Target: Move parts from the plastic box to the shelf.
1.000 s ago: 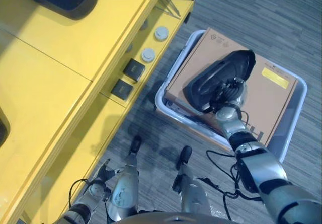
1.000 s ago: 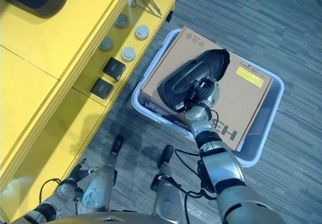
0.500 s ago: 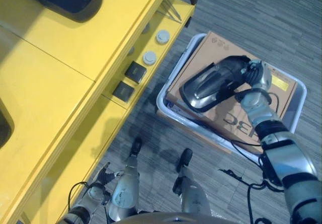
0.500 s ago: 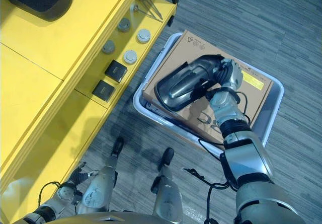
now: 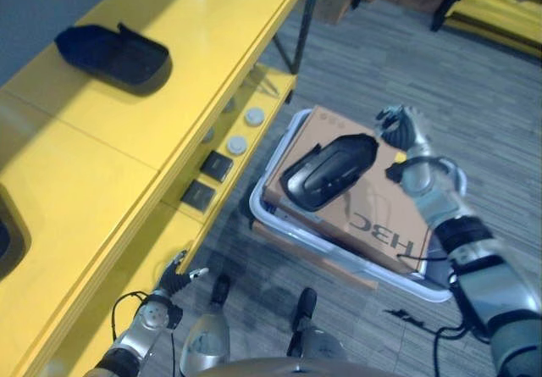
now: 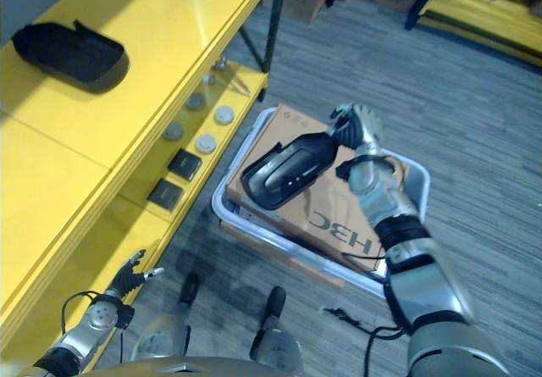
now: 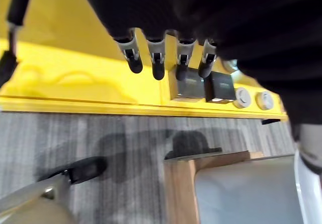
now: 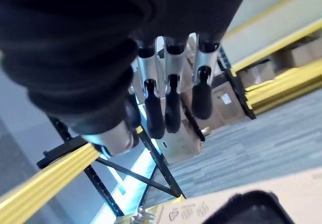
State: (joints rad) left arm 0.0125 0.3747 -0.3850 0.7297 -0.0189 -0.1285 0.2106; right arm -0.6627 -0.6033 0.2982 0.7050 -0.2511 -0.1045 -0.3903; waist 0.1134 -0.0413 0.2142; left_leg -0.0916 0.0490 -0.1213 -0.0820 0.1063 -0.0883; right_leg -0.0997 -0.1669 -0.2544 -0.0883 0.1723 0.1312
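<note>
The right hand [image 6: 357,126] was raised above the plastic box [image 6: 227,218], its fingers opening, clear of the narrow end of a black moulded part [image 6: 284,169]. The part rested on a brown cardboard carton [image 6: 339,216] that lay inside the box and covered most of it. In the right wrist view the fingers [image 8: 168,103] bent downward, and a rim of the black part [image 8: 251,208] showed past them, on the carton [image 8: 201,209].

The left hand [image 5: 174,273] hung low beside the front edge of the yellow shelf [image 5: 127,182], fingers loosely extended and holding nothing. In the left wrist view its fingers [image 7: 156,58] pointed toward the shelf's lower level.

On the upper level of the shelf lay a black tray-shaped part [image 5: 113,55]. The lower level carried two small black blocks [image 5: 207,180], side by side, and beyond them four round white and grey discs [image 5: 244,131]. The plastic box stood on the grey floor [image 5: 356,63], just beside the shelf.
</note>
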